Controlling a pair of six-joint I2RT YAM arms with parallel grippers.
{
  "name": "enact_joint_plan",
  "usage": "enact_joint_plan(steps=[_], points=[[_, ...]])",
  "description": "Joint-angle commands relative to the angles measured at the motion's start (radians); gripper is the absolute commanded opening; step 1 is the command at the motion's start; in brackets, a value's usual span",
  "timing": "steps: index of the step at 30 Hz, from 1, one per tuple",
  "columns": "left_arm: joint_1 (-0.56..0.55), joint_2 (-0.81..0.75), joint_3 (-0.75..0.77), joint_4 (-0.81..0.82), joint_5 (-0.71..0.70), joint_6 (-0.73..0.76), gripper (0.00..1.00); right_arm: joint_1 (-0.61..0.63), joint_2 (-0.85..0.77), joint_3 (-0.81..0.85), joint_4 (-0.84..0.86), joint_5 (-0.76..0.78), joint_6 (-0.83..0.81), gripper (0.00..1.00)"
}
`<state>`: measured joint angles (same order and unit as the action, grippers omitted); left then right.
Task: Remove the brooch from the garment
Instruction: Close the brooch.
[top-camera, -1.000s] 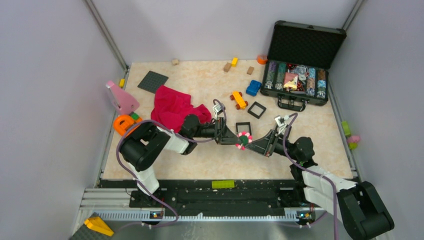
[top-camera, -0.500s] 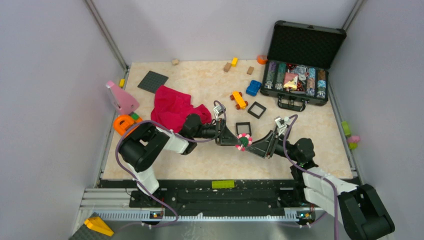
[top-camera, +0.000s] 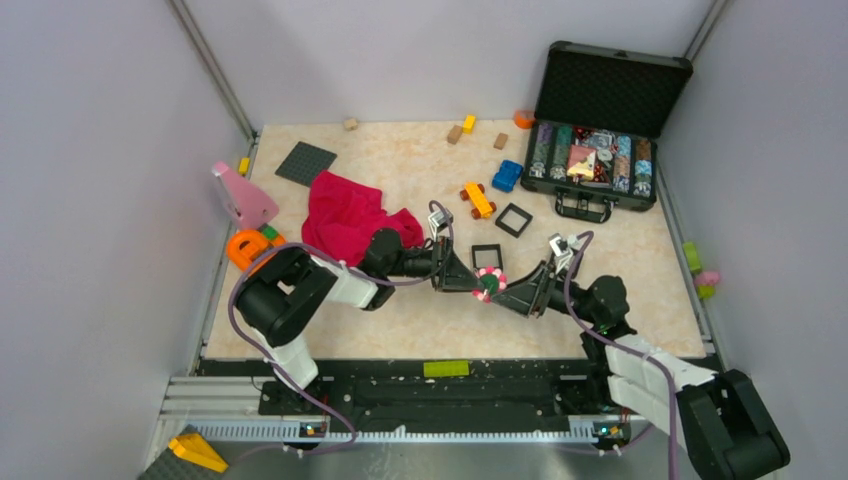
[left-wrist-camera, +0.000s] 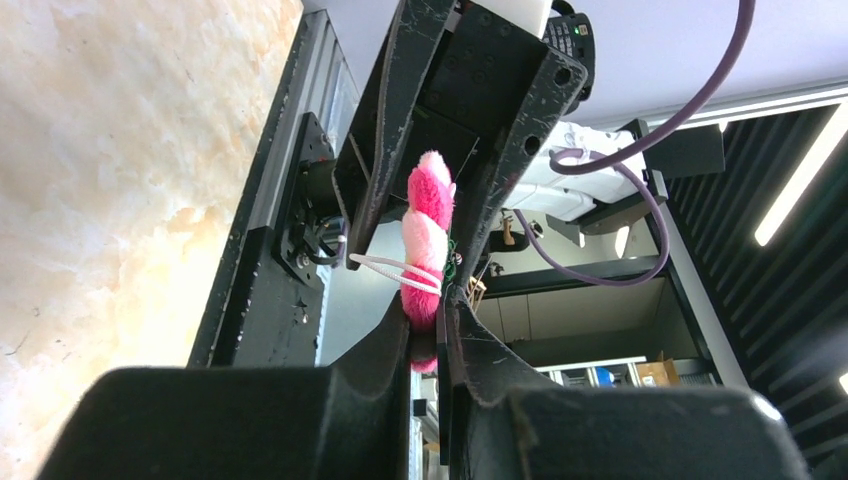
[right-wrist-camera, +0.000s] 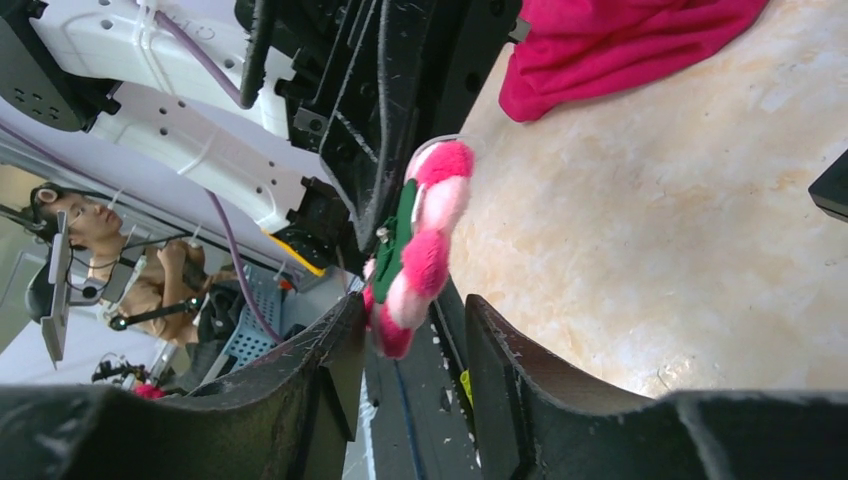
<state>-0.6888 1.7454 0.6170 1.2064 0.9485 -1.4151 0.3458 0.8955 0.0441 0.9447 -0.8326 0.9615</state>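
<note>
The brooch (top-camera: 488, 283), a pink-and-white petalled disc with a dark green centre, hangs in the air above the table's middle, away from the garment (top-camera: 345, 215), a crumpled red cloth at the left. My left gripper (top-camera: 477, 282) is shut on the brooch's lower edge; in the left wrist view the brooch (left-wrist-camera: 427, 245) stands edge-on out of the gripper (left-wrist-camera: 438, 300), with a white loop round it. My right gripper (top-camera: 499, 290) is open, its jaws either side of the brooch (right-wrist-camera: 420, 250). In the right wrist view a gap shows on the right side of the gripper (right-wrist-camera: 415, 305).
An orange toy car (top-camera: 478, 200), a blue toy car (top-camera: 506, 176) and two black square frames (top-camera: 486, 256) lie just beyond the grippers. An open black case (top-camera: 600, 120) stands at the far right. An orange ring toy (top-camera: 245, 248) and a pink piece (top-camera: 240, 195) sit at the left edge.
My right gripper has opened, staying about in place. The left gripper and the brooch have stayed in place.
</note>
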Motion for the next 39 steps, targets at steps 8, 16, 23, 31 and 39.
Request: enact_joint_plan(steps=[8, 16, 23, 31, 39], points=[[-0.014, 0.021, 0.003, 0.113, -0.001, -0.03, 0.0, 0.022, 0.06, 0.002, 0.205, 0.003, 0.036, 0.46], [-0.015, 0.021, 0.004, 0.138, 0.002, -0.047, 0.0, 0.035, 0.055, 0.014, 0.195, 0.009, 0.018, 0.46], [-0.022, 0.022, 0.01, 0.137, 0.01, -0.046, 0.0, 0.043, 0.063, 0.021, 0.195, 0.013, 0.019, 0.42], [-0.027, 0.023, 0.017, 0.137, 0.013, -0.045, 0.0, 0.045, 0.068, 0.026, 0.196, 0.01, 0.022, 0.4], [-0.035, 0.022, 0.016, 0.134, 0.013, -0.038, 0.0, 0.045, 0.078, 0.026, 0.198, 0.009, 0.027, 0.37]])
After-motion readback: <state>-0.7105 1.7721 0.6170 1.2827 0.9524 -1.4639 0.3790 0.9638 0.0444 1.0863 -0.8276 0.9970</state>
